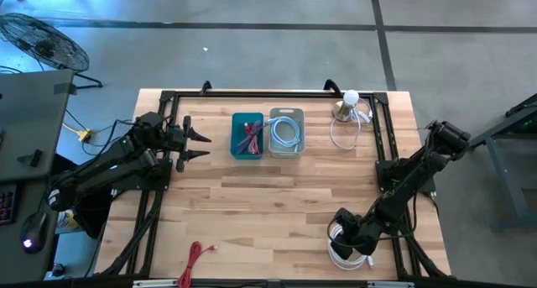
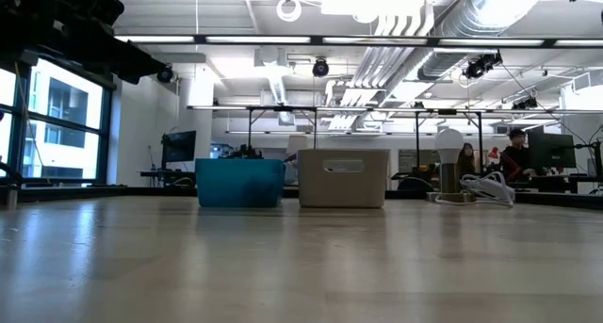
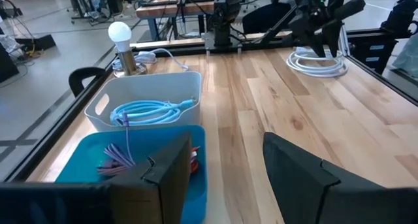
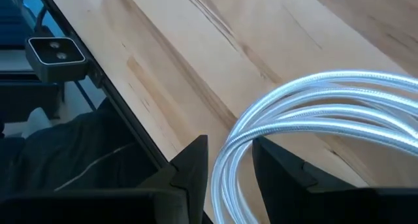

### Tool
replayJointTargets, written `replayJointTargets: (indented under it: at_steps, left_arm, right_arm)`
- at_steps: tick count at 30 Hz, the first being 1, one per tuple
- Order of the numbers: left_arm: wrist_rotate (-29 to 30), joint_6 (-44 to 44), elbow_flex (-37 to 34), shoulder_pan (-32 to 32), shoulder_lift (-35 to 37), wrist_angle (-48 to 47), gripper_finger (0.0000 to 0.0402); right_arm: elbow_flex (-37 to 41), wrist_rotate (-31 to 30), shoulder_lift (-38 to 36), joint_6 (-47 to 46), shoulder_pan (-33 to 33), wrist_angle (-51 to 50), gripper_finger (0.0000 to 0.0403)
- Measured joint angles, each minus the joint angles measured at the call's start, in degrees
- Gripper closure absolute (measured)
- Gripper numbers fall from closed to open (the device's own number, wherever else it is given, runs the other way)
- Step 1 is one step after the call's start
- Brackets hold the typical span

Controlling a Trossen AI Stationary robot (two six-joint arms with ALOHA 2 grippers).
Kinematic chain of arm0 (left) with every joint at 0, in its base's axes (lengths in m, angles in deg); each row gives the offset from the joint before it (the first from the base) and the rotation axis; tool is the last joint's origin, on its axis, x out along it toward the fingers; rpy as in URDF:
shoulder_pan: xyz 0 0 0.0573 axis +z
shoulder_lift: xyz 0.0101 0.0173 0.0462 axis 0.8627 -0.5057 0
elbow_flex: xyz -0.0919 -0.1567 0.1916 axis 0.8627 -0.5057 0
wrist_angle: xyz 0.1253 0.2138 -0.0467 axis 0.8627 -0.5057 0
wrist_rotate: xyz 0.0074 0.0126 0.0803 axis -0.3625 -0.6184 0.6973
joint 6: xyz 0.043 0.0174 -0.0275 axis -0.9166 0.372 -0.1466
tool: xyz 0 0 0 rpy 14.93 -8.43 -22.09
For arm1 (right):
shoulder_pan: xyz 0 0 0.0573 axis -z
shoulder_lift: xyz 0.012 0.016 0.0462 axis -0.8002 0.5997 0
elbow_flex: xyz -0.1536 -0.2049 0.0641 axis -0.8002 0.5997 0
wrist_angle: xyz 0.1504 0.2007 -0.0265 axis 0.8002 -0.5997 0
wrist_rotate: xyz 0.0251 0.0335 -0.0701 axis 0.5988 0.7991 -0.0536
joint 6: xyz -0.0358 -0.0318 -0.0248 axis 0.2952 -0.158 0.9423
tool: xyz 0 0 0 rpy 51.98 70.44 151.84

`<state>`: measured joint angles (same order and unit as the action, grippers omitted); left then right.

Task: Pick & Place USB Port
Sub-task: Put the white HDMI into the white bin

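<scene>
High view: right gripper [image 1: 351,240] is down at the lower right of the frame, over the coiled white USB cable [image 1: 346,253] at the table's near edge. Looks like the pick step. Left gripper [image 1: 195,144] waits left of centre, fingers apart, aimed at the teal bin [image 1: 247,137]. The grey bin [image 1: 286,133] sits just beside the teal one at upper centre; it holds a light blue cable, the teal one red and purple cables. A lamp with a white bulb [image 1: 349,103] and its white cord sits upper right. A loose red cable [image 1: 194,261] lies lower left.

Low view: both bins at centre, teal left, grey right, lamp right of them. Left gripper tips visible at upper left.

Left wrist view: fingers spread, nothing between them, bins just ahead. The white coil [image 3: 318,61] is at upper right, under the other arm.

Right wrist view: fingers slightly apart, with a strand of the white coil [image 4: 313,119] running between them. Not clamped, I'd judge. The coil sits by the table edge, so a grasp could catch several loops.
</scene>
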<state>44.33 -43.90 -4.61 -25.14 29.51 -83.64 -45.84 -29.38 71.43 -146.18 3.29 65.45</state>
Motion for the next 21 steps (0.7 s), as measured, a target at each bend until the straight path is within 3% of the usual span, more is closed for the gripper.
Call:
replayJointTargets:
  at_steps: [6, 12, 14, 18, 21]
  left_arm:
    - [0.00, 0.00, 0.00, 0.00, 0.01, -0.22, 0.0216]
    - [0.00, 0.00, 0.00, -0.01, 0.00, -0.22, 0.0216]
    - [0.00, 0.00, 0.00, -0.02, 0.00, -0.22, 0.0216]
    - [-0.02, 0.00, 0.00, 0.00, 0.01, -0.22, 0.0216]
    - [-0.02, 0.00, 0.00, -0.01, 0.02, -0.33, 0.0216]
  right_arm:
    - [0.11, 0.06, 2.26, 0.00, 0.02, 0.62, 0.0291]
    - [0.07, 5.22, 7.89, 1.36, 1.66, 5.27, 0.0293]
    - [-0.09, 7.32, 9.53, 2.50, 2.46, 7.22, 0.0310]
    - [-0.01, 7.60, 11.14, 6.49, 3.32, 9.54, 0.0384]
    - [-0.02, 6.14, 11.26, 7.57, 3.41, 9.79, 0.0388]
